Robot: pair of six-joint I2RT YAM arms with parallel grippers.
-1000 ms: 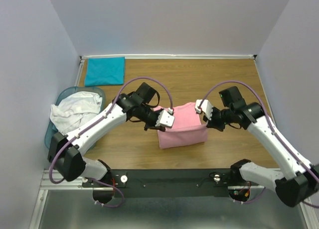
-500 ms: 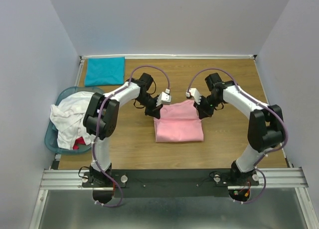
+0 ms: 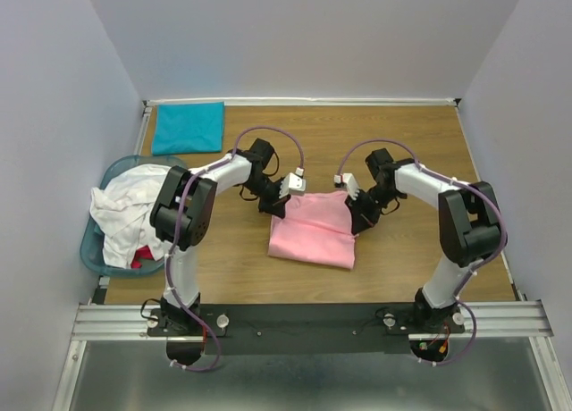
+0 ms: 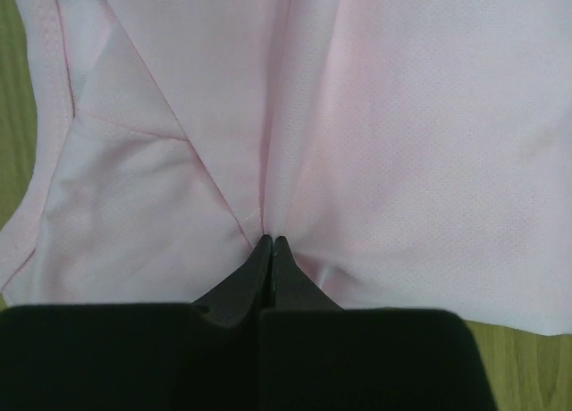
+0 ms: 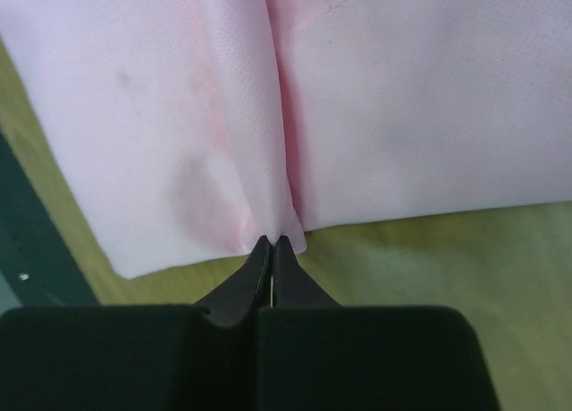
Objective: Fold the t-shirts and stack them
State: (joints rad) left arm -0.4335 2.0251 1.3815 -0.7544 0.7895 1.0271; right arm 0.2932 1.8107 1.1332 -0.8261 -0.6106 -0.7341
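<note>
Both arms have dropped low since a second ago, laying the pink shirt [image 3: 313, 232] folded on the surface [image 3: 429, 161]. My left end effector [image 3: 279, 204] and right end effector [image 3: 359, 216] each pinch one of its sides, so I judge this fold nearly done; stacking remains.

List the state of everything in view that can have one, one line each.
pink t-shirt: partly folded on the table, pinched on both sides
teal t-shirt: folded flat, far-left corner of the table
white t-shirts: crumpled, unfolded, heaped in the basket
light-blue basket: upright, full, cloth spilling over its rim
left gripper: shut on pink t-shirt
right gripper: shut on pink t-shirt
</note>
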